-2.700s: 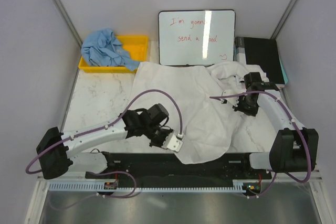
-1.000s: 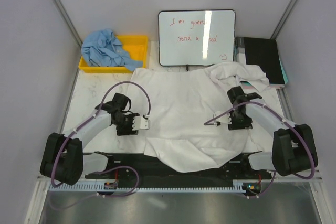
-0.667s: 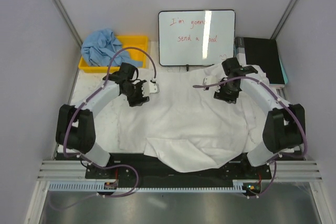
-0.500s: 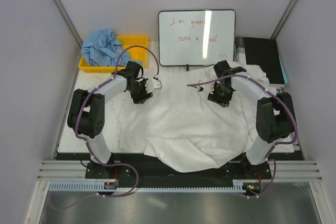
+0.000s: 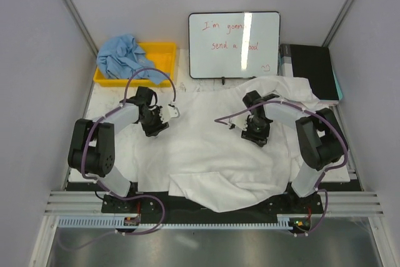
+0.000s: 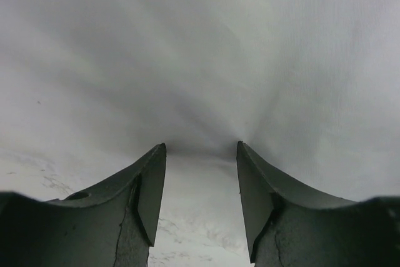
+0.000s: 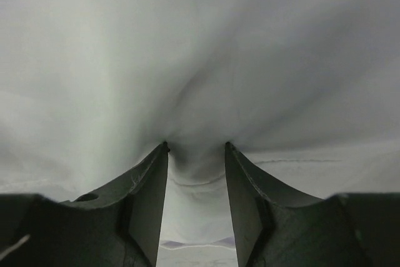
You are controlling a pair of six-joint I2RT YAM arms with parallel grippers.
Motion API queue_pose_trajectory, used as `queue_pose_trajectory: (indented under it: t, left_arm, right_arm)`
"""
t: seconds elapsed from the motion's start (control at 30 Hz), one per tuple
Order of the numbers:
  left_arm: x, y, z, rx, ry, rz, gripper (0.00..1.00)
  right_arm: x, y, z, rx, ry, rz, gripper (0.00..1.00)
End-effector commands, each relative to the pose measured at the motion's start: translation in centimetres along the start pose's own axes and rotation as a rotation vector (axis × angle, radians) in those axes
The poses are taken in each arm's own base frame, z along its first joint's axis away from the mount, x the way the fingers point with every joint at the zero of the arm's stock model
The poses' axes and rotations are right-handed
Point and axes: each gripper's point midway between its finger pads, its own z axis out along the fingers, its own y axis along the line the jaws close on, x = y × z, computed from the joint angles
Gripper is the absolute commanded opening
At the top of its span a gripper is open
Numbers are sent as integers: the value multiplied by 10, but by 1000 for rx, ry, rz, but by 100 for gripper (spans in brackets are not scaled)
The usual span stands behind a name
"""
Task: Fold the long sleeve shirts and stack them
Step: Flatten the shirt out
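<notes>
- The white shirt is spread over the middle of the bench in the top view. Its lower border is draped over the near edge, and its cloth is heaped in folds right of centre, just below the whiteboard.
- The blue shirt is seen crumpled at the upper left of the frame, partly in and partly over the yellow bin, well apart from the white one.
- The left end effector is placed on the left part of the white shirt. Its fingertips are kept partly spread with a plain gap between them and are pressed on the cloth. Creases run together toward this gap, but no fold is seen clamped.
- The right end effector is placed on the right part of the same shirt. It is also partly spread, and the cloth is puckered between its fingertips rather than clearly pinched.
- The step in hand is judged to be the flattening of the white shirt. No fold is made yet, and nothing is stacked.
- For the next move, the heaped cloth at the right should probably be drawn out flat. After that, an edge or a sleeve must be truly pinched on each side, so that the first fold can be laid evenly.
</notes>
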Motion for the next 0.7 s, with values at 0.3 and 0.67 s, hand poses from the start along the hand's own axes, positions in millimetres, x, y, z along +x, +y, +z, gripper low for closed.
queue_pose_trajectory:
  t: [0.3,0.67]
  left_arm:
    - [-43,-2,-43,21,-162,-32,69]
    - [-63,5,-58,12,-229,-78,70]
  right_arm:
    - [-13,-161,-165,352,-392,301,82]
    - [90,-303,-155,573,-227,568,92]
